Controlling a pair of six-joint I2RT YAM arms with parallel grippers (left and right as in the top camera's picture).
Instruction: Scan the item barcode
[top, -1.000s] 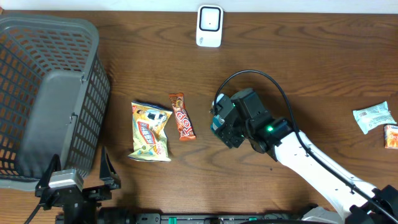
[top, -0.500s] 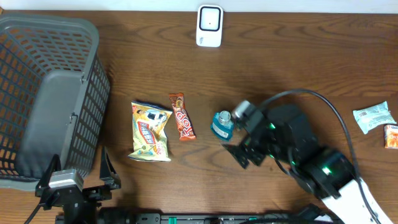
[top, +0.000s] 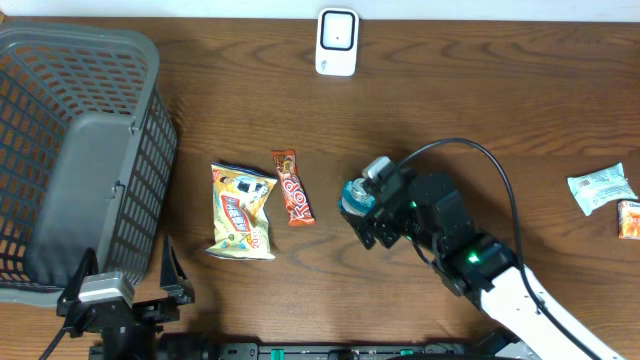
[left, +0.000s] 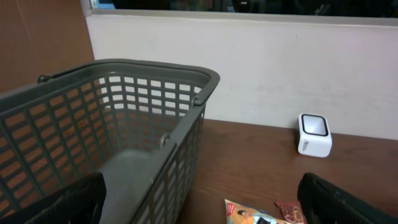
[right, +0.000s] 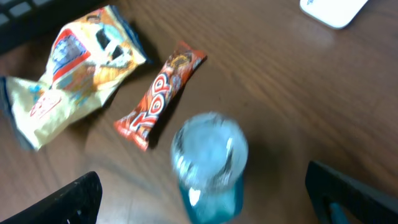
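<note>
- Overhead: the small blue bottle (top: 357, 198) stands on the brown table (top: 500, 90), near the middle and just right of the Top candy bar (top: 292, 187).
- The right gripper (top: 364, 206) is still above and short of the bottle with its jaws spread.
- A yellow snack bag (top: 243, 210) lies just left of the candy bar.
- A grey plastic basket (top: 80, 150) fills the left side of the table.
- The white barcode scanner (top: 337, 42) stands at the far edge, well apart from the bottle.
- A white-and-green packet (top: 602, 190) and an orange packet (top: 629, 218) lie at the right edge.
- The left gripper (top: 128, 270) is at the near left edge, beside the basket, jaws apart and holding nothing.
- Left wrist: the two dark fingers (left: 74, 202) show at the bottom corners, wide apart with nothing between them.
- Ahead of them are the basket (left: 155, 99), the scanner (left: 314, 134) against the white wall, and the top edges of the snack bag (left: 249, 214) and candy bar (left: 289, 211).
- Right wrist: the bottle (right: 208, 162), blurred, appears upright ahead of the right gripper's fingers (right: 71, 199), which stand wide at the bottom corners, neither one touching it.
- The candy bar (right: 160, 93) lies just beyond the bottle, the snack bag (right: 68, 74) farther left, and a corner of the scanner (right: 333, 9) shows at the top right.
</note>
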